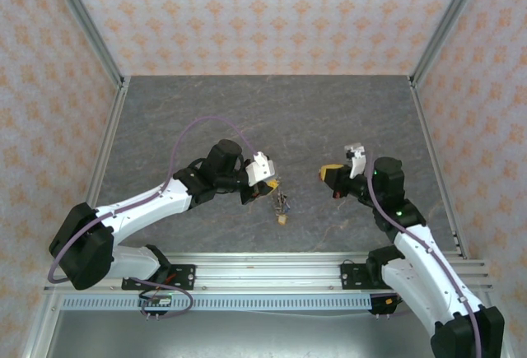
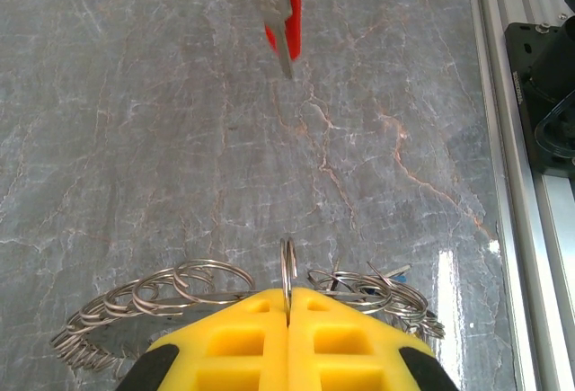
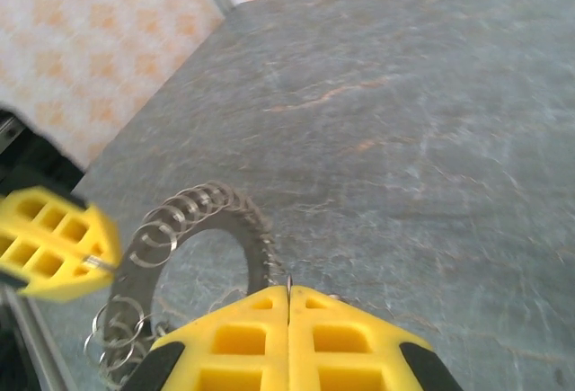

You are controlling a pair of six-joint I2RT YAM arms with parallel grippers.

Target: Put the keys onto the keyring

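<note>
**Jaws pressed shut on both arms, key facing the ring**

Jaws of the left gripper [image 2: 287, 294] are pressed together, pinching a small wire loop [image 2: 288, 263] that stands upright at the seam between the 2 yellow fingertips. That loop is 1 of many strung around the keyring [image 2: 193, 279], whose coil-like rim spreads to either side of the tips, just beyond them, over the grey marbled bench [image 2: 135, 121]. The ring is lifted off the bench.

Jaws of the right gripper [image 3: 288, 290] are closed as well, with a thin sliver of metal showing at their seam. From the left wrist, a red key [image 2: 286, 18] sits at the top edge under a bit of yellow fingertip — its silver blade points back toward the left fingertips, well apart from the ring.

From the right wrist, the keyring's rim curves just ahead of the closed fingertips, and the left gripper's yellow pads sit at the ring's far left side.

From above, the 2 grippers face each other across a gap near the bench's middle. A small dark cluster [image 1: 282, 202] and a yellowish piece [image 1: 282, 220] lie just below the left gripper's tip — too small to tell apart.
</note>
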